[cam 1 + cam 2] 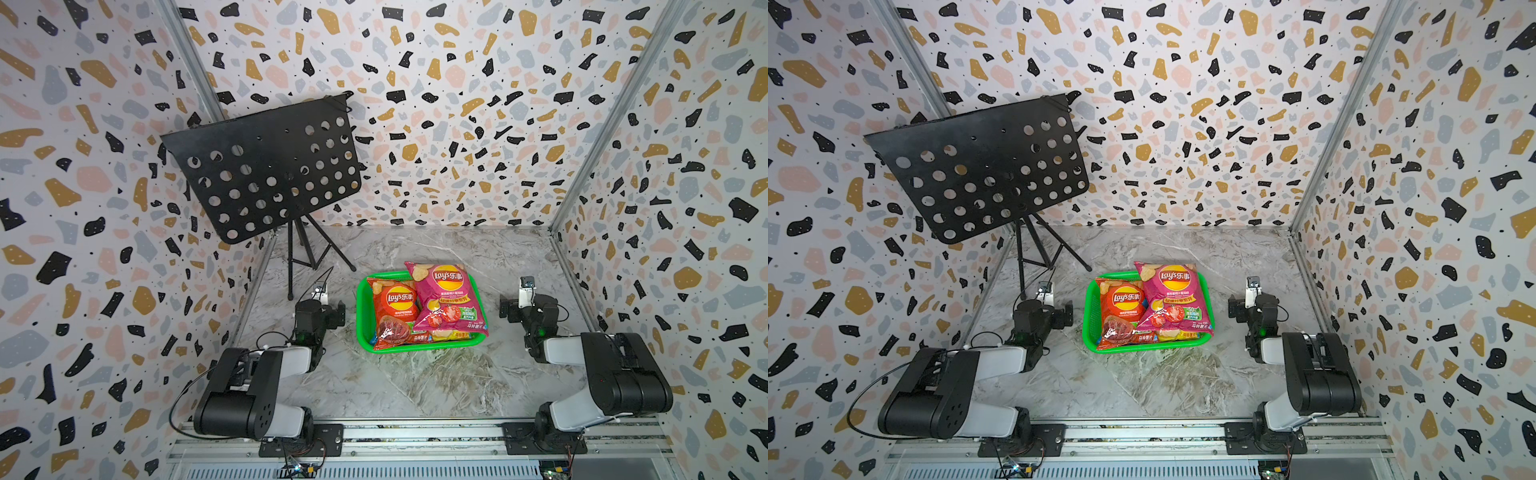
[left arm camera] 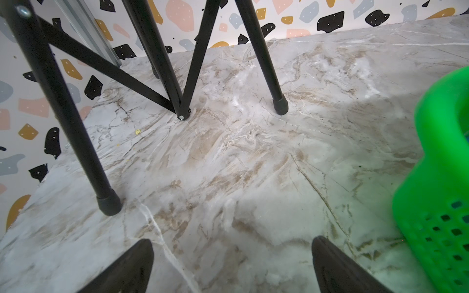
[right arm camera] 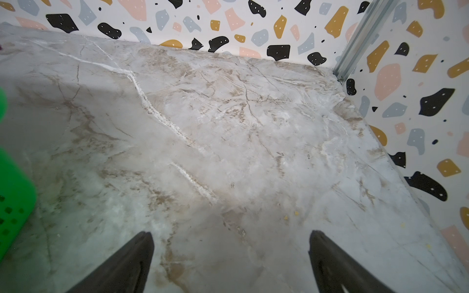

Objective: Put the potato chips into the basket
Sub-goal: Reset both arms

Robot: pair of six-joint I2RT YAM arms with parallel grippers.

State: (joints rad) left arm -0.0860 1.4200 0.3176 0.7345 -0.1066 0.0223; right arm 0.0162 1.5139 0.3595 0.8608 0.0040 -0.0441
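The green basket (image 1: 360, 320) (image 1: 1089, 322) sits mid-table in both top views. On top in it lie a magenta-pink bag of potato chips (image 1: 446, 297) (image 1: 1173, 297) and an orange-red bag (image 1: 392, 307) (image 1: 1121, 305). A yellow bag's edge (image 1: 455, 335) peeks out under the pink one. My left gripper (image 2: 232, 243) is open over bare marble, with the basket (image 2: 436, 177) beside it. My right gripper (image 3: 231, 237) is also open and empty on the basket's other side; only the basket's corner (image 3: 15, 182) shows there.
A black perforated music stand (image 1: 266, 166) (image 1: 976, 166) rises at the back left. Its tripod feet (image 2: 107, 203) stand close ahead of the left gripper. Patterned walls (image 1: 665, 208) enclose the marble table (image 1: 436, 382). The arm bases sit on a rail (image 1: 415, 432) at the front.
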